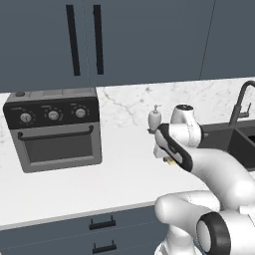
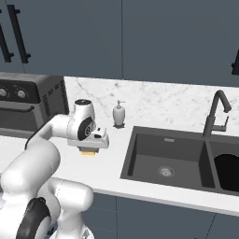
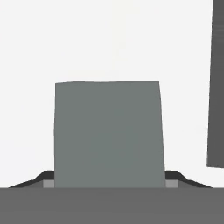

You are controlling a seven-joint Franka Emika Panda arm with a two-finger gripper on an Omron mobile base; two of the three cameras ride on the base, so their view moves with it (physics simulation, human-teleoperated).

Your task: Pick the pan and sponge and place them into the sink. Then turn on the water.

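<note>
White marble counter [image 2: 140,100] carries the sink [image 2: 172,140]: the pan [image 2: 228,172] lies in its right basin, left basin bare. Left of the sink, the gripper [image 2: 87,150] straddles the sponge [image 3: 108,133], jaws wide.

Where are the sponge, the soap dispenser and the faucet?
sponge [image 3: 109,131]: hand view, middle of its grey top face.
soap dispenser [image 2: 119,114]: right base view, the bottle's body.
faucet [image 2: 212,116]: right base view, its upright neck.
</note>
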